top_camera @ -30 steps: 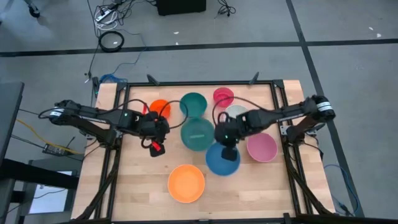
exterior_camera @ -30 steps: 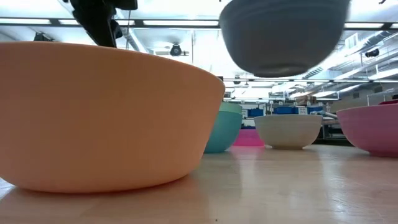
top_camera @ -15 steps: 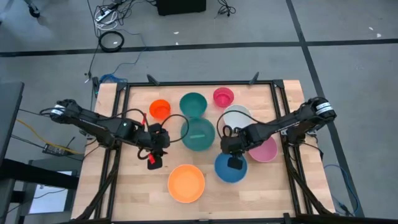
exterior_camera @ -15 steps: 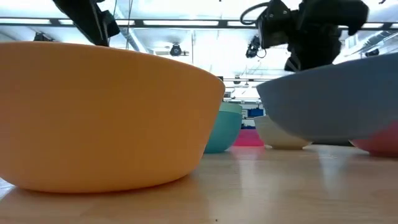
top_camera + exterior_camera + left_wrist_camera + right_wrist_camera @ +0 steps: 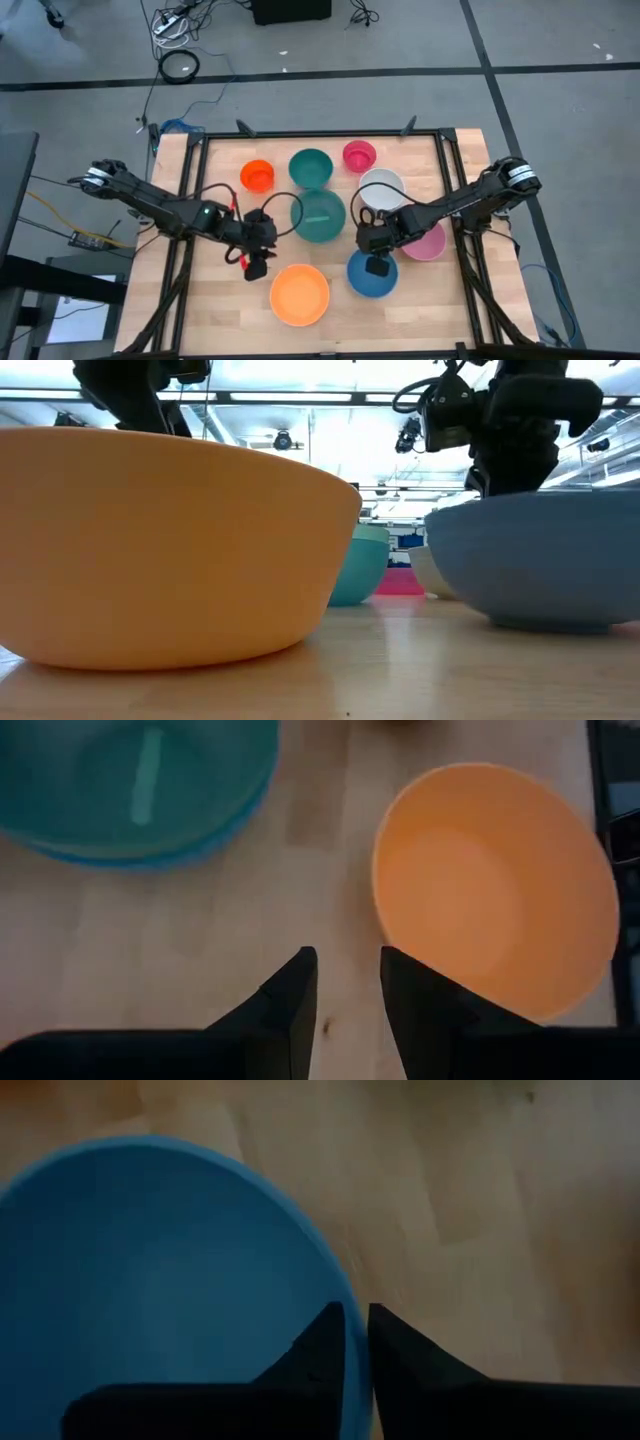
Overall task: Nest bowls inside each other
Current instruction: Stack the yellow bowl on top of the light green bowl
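A blue bowl (image 5: pixel 372 280) stands with its base on the table near the front, right of a larger orange bowl (image 5: pixel 300 294). My right gripper (image 5: pixel 357 1335) points down at the blue bowl, just opening at its rim. My left gripper (image 5: pixel 348 985) hangs open and empty over bare wood between the orange bowl (image 5: pixel 495 890) and a green bowl nested in a light blue one (image 5: pixel 318 215). Behind these stand a small orange-red bowl (image 5: pixel 257 175), a teal bowl (image 5: pixel 311 167), a magenta bowl (image 5: pixel 359 155), a white bowl (image 5: pixel 381 185) and a pink bowl (image 5: pixel 428 243). My right gripper has the blue bowl's rim (image 5: pixel 345 1295) between its two fingers, one finger (image 5: pixel 315 1350) inside the bowl and the other (image 5: pixel 400 1355) outside. The fingers come from above, pointing steeply down. The bowl (image 5: pixel 540 560) sits upright with its base on the table.
The dark table frame (image 5: pixel 447 190) runs along the left, right and far edges. Bare wood lies left of the orange bowl and along the front right. In the low view the orange bowl (image 5: pixel 170 540) fills the foreground on the left.
My right gripper has come down and toward the table's near edge with the blue bowl, which hung clear of the table and now stands on its base. My left gripper has sunk and moved toward the near edge, closer to the orange bowl, staying open.
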Motion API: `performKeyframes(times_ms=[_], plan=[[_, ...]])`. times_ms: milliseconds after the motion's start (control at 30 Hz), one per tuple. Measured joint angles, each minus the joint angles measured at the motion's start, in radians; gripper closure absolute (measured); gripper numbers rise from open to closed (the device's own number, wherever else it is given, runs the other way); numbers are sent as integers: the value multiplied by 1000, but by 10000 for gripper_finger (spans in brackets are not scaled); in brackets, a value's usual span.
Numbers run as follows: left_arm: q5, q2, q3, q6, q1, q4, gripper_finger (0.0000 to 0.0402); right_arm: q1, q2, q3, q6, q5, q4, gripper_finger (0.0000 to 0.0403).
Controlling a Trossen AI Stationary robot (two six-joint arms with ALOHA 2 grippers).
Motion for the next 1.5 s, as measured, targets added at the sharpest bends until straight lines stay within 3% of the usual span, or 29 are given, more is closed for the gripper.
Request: performKeyframes(times_ms=[167,433,800,1033,1300,1500], plan=[[70,0,-57,-47,0,145,280,6,0,-2,12,2,-2,329],[106,0,-116,-133,0,181,280,43,-50,-2,42,64,-10,295],[185,0,-116,-171,0,233,279,105,-368,-2,124,335,-53,290],[180,75,-116,-164,2,237,279,138,-508,-2,129,403,-40,290],[199,199,-116,-144,3,254,279,144,-518,-2,122,405,-24,290],[225,252,-116,-151,3,353,279,144,-490,-2,121,403,-25,290]])
